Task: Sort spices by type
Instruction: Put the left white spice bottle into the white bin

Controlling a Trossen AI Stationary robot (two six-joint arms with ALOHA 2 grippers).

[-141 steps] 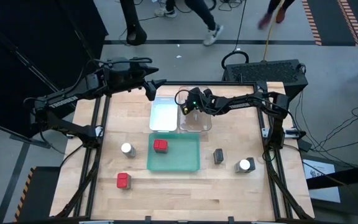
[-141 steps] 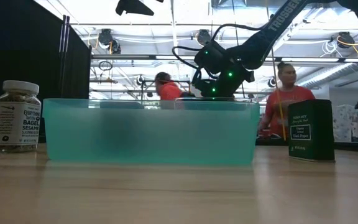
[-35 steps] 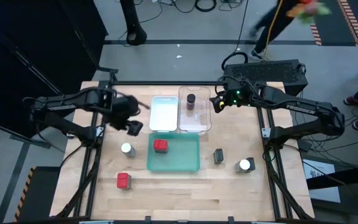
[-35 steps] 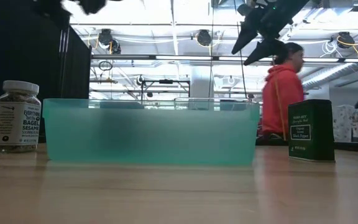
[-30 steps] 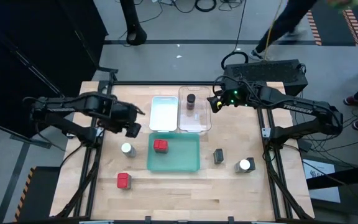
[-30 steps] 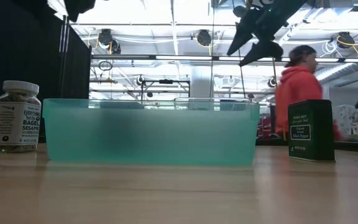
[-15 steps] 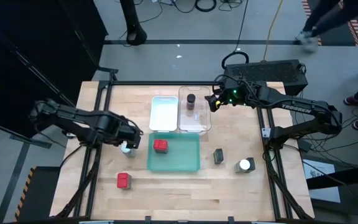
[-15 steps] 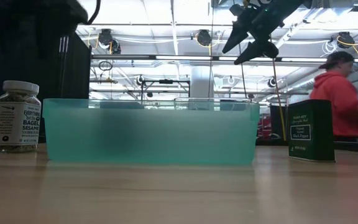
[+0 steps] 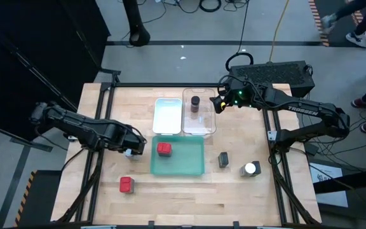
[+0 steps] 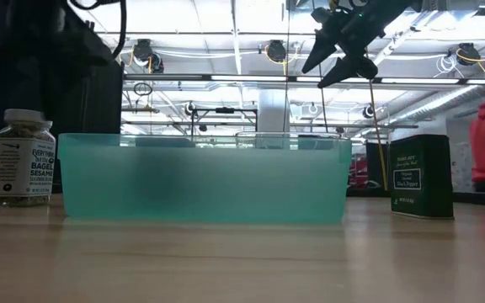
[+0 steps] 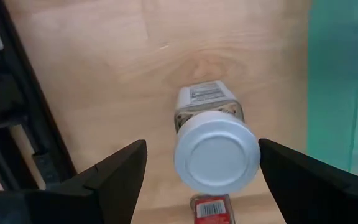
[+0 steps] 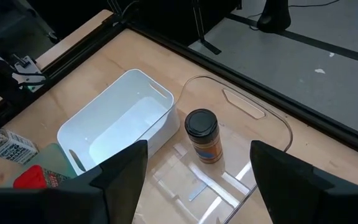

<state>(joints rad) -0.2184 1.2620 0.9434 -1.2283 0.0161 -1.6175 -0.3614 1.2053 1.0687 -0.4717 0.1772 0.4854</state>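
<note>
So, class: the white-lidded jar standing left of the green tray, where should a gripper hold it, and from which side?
Come from straight above. The white-lidded jar stands upright, so clamp the squarish body just under the round lid. The open left gripper is still above it, with bare table on both sides for the fingers.

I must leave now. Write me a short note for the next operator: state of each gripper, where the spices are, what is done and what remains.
Left gripper: open, fingers still above the white-lidded jar standing left of the green tray; nothing gripped yet.
Right gripper: open and empty, in the air beside the clear tray.
Done: brown dark-lidded jar stands in the clear tray; one red tin lies in the green tray.
White tray: empty.
Left on the table: second red tin front left, dark grey tin and second white-lidded jar right of the green tray.
</note>
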